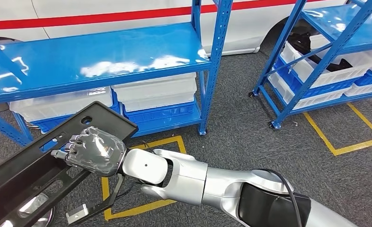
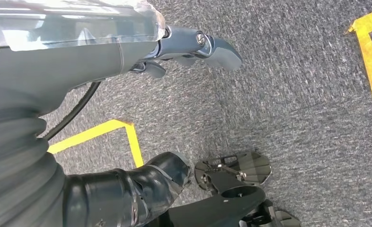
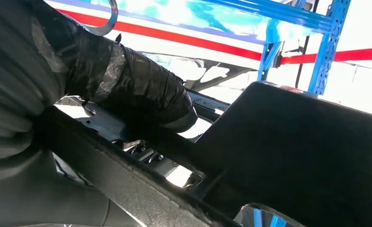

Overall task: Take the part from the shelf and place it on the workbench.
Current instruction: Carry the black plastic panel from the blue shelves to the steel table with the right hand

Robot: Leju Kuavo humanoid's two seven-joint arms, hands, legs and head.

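Grey carpet floor with yellow tape and blue shelves point(image 1: 94, 59), right hand point(image 1: 95, 150) gripping the long black part point(image 1: 56, 156) clear of the shelf, left hand point(image 2: 193, 47) hanging empty with fingers loosely apart, carry step underway, next probably turn toward workbench and set part down.

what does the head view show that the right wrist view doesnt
Head view alone: the right hand and its silver arm whole, white plastic bins under the blue metal shelf, and yellow floor tape on grey carpet. Right wrist view alone: the thick taped thumb pressed against the part's inner rail. Both share the long black plastic part held by that hand, and the blue shelving.
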